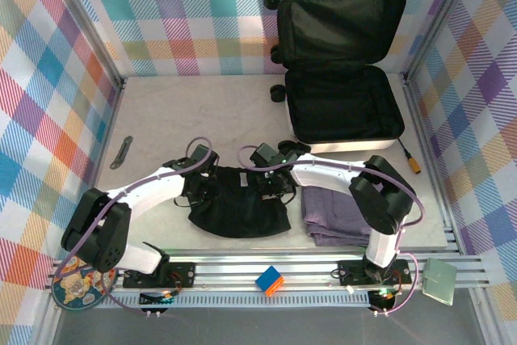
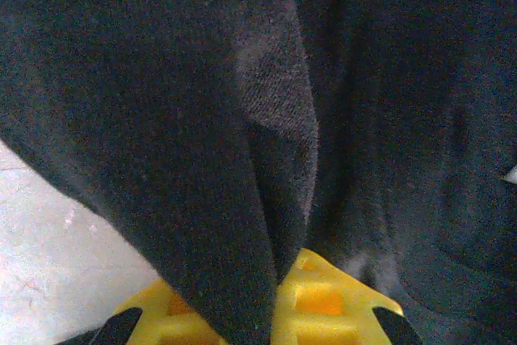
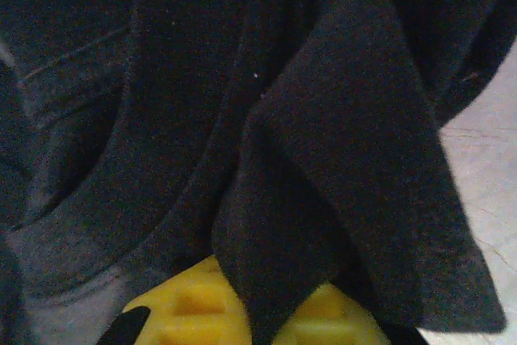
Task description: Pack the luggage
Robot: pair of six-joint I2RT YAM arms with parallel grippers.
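Both arms have hold of the black garment along its far edge: the left gripper at the left corner and the right gripper at the right, with the cloth slung between them and sagging back toward the bases. Up close, each wrist view shows a fold of dark fabric running down into the yellow pads – the left gripper and the right gripper are both clamped on cloth, with no gap showing. The luggage lies open at the back of the table, right of centre, close to the right hand. Its lower half is flat on the table and its lid leans up against the back wall, so its long axis runs away from the arms. From where the hands are, it sits ahead and off to the right, and the right arm is plainly the nearer – its gripper is just short of the case's near left corner, while the left one has the whole width of the garment to cross. I'd judge the carry must go forward and rightward, the cloth spread across the case's short side. A folded purple garment lies just beside the black one, on the near side of the case.
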